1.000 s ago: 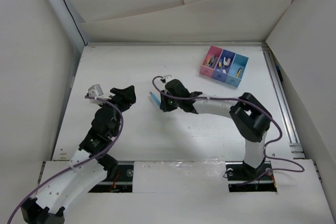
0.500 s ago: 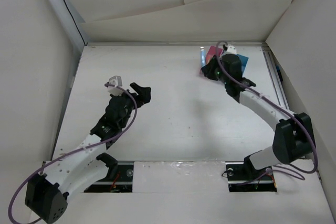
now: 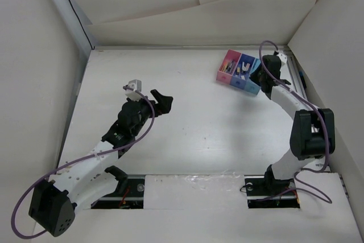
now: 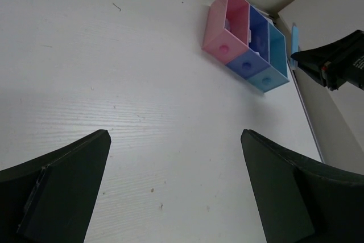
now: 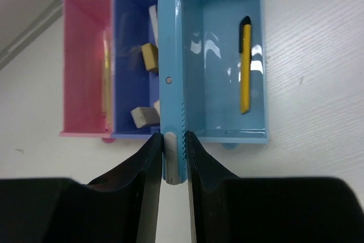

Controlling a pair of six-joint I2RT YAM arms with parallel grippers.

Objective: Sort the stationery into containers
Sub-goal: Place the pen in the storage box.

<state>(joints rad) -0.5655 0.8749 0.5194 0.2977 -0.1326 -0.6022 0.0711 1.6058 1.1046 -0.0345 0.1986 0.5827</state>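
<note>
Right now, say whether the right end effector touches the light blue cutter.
Touching. Right wrist view: right end effector clamps the light blue cutter between both fingers.

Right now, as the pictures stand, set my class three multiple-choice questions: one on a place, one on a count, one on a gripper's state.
1. Where does the yellow pen lie?
A. pink compartment
B. dark blue compartment
C. cyan compartment

2. How many compartments has the tray?
A. two
B. three
C. four

3. The right gripper is:
A. wide open
B. shut on the light blue cutter
C. shut on the tray's rim

Key:
1 C: the yellow pen lies on the cyan floor.
2 B: three coloured cells stand side by side.
3 B: its fingers pinch the light blue cutter above the tray.
</note>
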